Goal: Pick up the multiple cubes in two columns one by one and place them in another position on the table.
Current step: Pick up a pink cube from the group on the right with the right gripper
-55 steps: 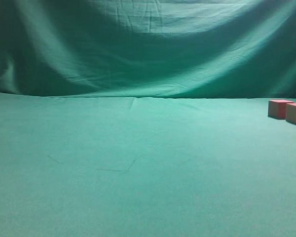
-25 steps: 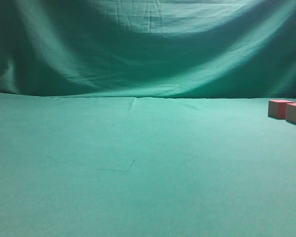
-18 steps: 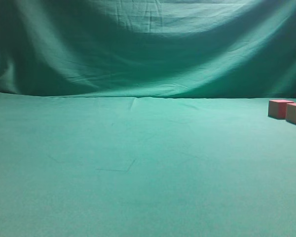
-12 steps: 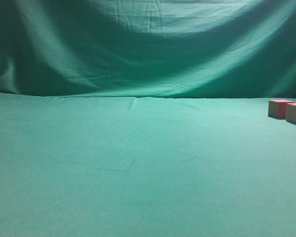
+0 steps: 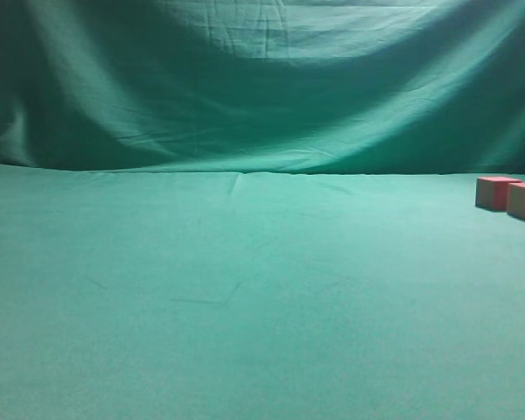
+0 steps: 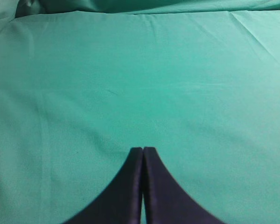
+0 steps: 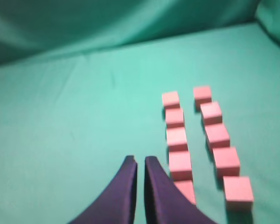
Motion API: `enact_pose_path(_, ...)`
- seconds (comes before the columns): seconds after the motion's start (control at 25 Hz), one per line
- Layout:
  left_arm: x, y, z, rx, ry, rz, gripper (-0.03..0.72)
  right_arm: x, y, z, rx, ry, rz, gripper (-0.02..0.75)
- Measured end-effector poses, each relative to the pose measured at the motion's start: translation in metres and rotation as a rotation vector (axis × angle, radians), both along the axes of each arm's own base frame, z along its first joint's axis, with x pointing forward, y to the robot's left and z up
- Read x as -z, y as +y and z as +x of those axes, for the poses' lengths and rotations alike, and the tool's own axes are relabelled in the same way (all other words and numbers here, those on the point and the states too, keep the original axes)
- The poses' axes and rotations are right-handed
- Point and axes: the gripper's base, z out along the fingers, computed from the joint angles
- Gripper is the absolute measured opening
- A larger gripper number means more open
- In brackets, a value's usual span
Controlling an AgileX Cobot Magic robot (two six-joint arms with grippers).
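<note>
The cubes, salmon-red blocks, lie in two columns of several each in the right wrist view: a left column (image 7: 177, 138) and a right column (image 7: 217, 136) on the green table (image 7: 74, 130). My right gripper (image 7: 140, 160) hangs above the cloth just left of the left column's near end, empty, with its fingers almost together and only a thin gap between them. In the exterior view four cubes (image 5: 495, 192) (image 5: 524, 200) show at the far right edge, two of them only as slivers, and neither arm shows. My left gripper (image 6: 143, 148) is shut and empty over bare cloth.
The table (image 5: 245, 306) is green cloth with faint creases in the middle. A draped, wrinkled green backdrop (image 5: 262, 79) rises behind it. In the left wrist view (image 6: 130, 70) only cloth lies ahead.
</note>
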Motion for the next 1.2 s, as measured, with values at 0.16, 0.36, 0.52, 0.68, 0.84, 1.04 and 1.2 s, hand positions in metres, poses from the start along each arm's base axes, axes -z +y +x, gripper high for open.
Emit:
enact_pose_path(0.16,0.000,0.000,0.000,0.000,0.000,0.000,0.000,-0.012,0.002,0.011,-0.074,0.162,-0.130,0.050)
enact_pose_path(0.36,0.000,0.000,0.000,0.000,0.000,0.000,0.000,-0.019,0.002,0.034,-0.096,0.419,-0.223,0.000)
enact_pose_path(0.52,0.000,0.000,0.000,0.000,0.000,0.000,0.000,-0.015,0.001,0.056,-0.081,0.584,-0.253,0.000)
enact_pose_path(0.68,0.000,0.000,0.000,0.000,0.000,0.000,0.000,-0.004,0.004,0.074,-0.069,0.688,-0.253,0.000)
enact_pose_path(0.84,0.000,0.000,0.000,0.000,0.000,0.000,0.000,0.010,0.008,0.088,-0.067,0.775,-0.280,0.000)
enact_pose_path(1.04,0.000,0.000,0.000,0.000,0.000,0.000,0.000,0.026,0.014,0.109,-0.055,0.791,-0.312,0.000)
enact_pose_path(1.2,0.000,0.000,0.000,0.000,0.000,0.000,0.000,0.037,0.016,0.123,-0.059,0.778,-0.332,0.000)
